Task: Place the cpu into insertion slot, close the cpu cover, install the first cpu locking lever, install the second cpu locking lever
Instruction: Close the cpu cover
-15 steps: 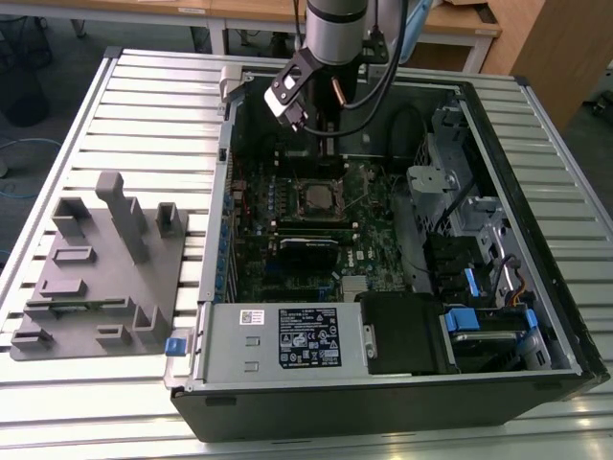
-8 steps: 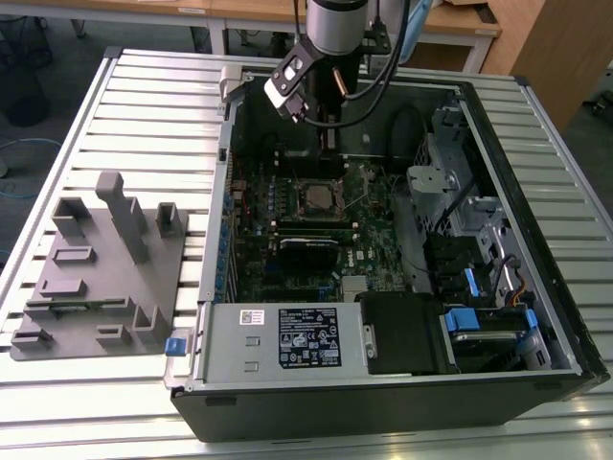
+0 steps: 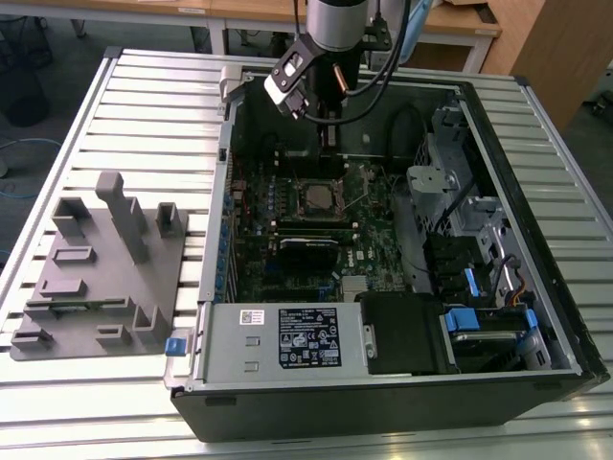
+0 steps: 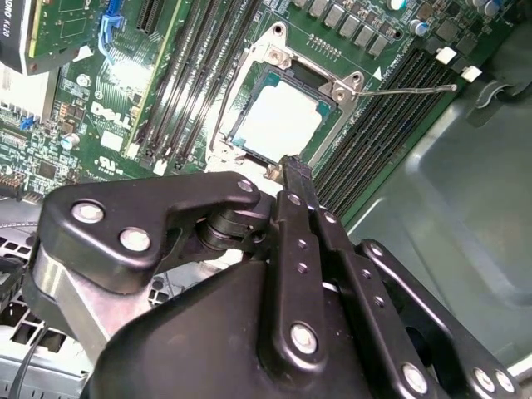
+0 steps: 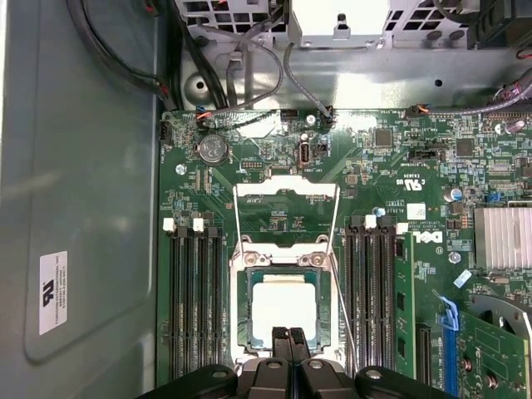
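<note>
The cpu (image 5: 284,306), a pale silver square, lies flat in the insertion slot (image 5: 243,307) on the green motherboard, and in the second wrist view the cpu (image 4: 278,120) sits just beyond my fingertips. The cpu cover (image 5: 287,186) looks swung up at the socket's far end, its window showing the board behind it. A thin wire locking lever (image 4: 416,89) sticks out unlatched over the memory slots, and another lever (image 5: 238,218) runs along the other side. My gripper (image 5: 291,334) is shut with nothing in it, hovering over the socket's near edge. In the exterior view the gripper (image 3: 330,144) hangs above the socket (image 3: 316,196).
The open computer case (image 3: 536,316) lies on a slatted table. A grey power supply (image 3: 287,337) fills its front, and a drive cage (image 3: 460,192) with cables stands on the exterior view's right. Memory slots (image 5: 193,299) flank the socket. A grey fixture block (image 3: 96,268) sits beside the case.
</note>
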Motion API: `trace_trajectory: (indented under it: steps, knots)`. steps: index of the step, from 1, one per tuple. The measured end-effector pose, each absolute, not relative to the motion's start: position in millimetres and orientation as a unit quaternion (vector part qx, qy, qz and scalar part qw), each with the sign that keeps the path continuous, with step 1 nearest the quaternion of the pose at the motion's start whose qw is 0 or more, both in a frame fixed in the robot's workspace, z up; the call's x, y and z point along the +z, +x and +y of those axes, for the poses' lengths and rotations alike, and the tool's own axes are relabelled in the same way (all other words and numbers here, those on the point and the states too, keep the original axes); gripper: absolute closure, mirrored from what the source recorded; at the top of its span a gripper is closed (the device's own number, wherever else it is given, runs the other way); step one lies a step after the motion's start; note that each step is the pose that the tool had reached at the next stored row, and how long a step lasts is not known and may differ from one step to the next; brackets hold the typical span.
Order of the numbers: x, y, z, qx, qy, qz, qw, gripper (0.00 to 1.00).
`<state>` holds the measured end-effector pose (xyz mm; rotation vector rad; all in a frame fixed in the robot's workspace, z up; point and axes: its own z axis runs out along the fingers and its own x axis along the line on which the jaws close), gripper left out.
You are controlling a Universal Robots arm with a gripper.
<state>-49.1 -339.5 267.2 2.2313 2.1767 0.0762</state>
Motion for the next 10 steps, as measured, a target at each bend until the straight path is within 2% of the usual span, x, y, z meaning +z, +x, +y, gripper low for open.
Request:
trace_trajectory:
  steps: [10]
  knots:
    - [267.2, -41.9, -339.5, 0.024, 0.716, 0.698, 0.012, 0.90]
